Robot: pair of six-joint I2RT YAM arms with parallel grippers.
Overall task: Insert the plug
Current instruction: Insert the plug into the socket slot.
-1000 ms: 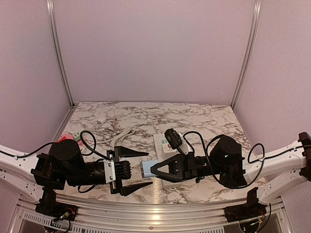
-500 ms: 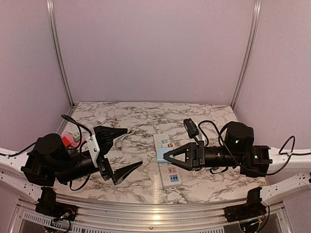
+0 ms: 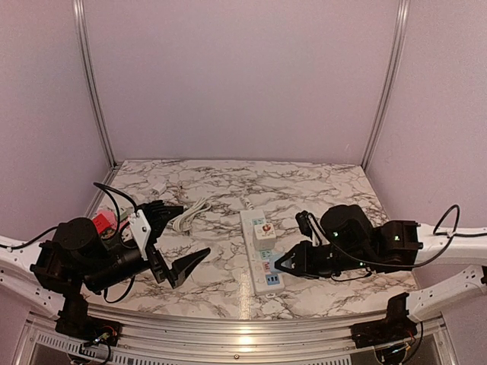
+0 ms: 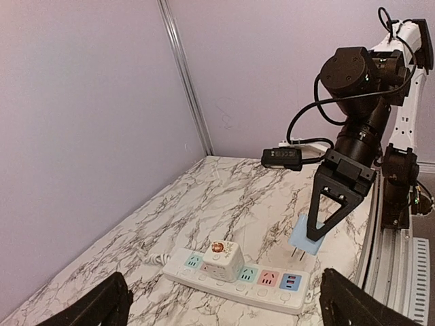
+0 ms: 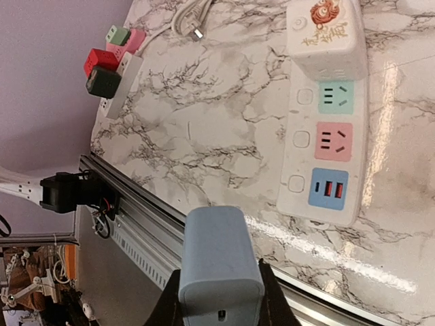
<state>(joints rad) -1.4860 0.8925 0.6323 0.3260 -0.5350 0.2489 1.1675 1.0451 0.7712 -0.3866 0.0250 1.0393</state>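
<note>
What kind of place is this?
Probably a robot test cell: lilac wall panels between aluminium posts, a marble-pattern tabletop with a power strip, and the left arm and right arm mounted at its edge.

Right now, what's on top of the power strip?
A white cube adapter sits on the power strip; the socket under it is hidden. Three coloured sockets beside it are bare.

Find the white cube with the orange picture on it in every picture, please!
Top external: the white cube adapter sits near the middle, on the far half of the power strip.
Left wrist: the white cube adapter is low in the centre, on the strip's left part.
Right wrist: the white cube adapter is in the top right corner.
Shared landmark: the power strip, with green, pink and blue sockets in a row beside the cube.
</note>
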